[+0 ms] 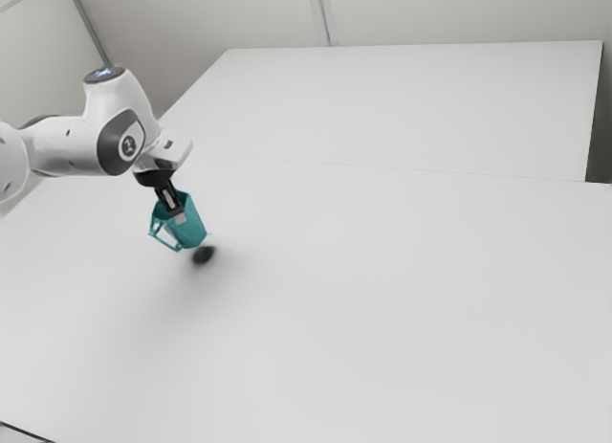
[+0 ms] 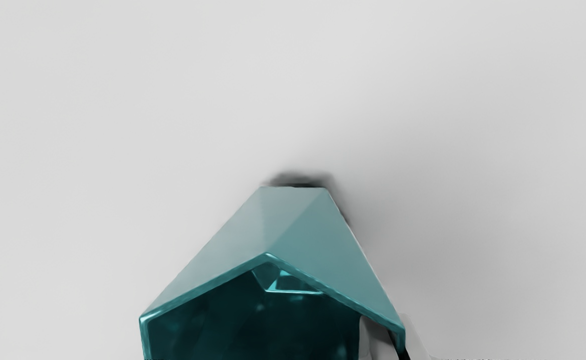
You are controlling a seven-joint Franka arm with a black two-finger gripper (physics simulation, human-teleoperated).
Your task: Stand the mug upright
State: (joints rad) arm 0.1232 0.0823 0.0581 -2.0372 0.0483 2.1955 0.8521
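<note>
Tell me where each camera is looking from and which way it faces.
Exterior view: beside the arm, looking down across the white table; the arm and its gripper show, reaching from this view's left.
Wrist view: on the arm's hand, looking past the teal mug toward the table; parts of the fingers show at the bottom edge.
Both share the mug and the table.

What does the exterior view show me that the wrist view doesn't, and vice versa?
The exterior view adds the arm reaching in from its left, and the handle.

The wrist view adds the mug's dark inside, one finger within the wall, the other outside.

Both show the teal mug and a dark shadow on the table near its base.
</note>
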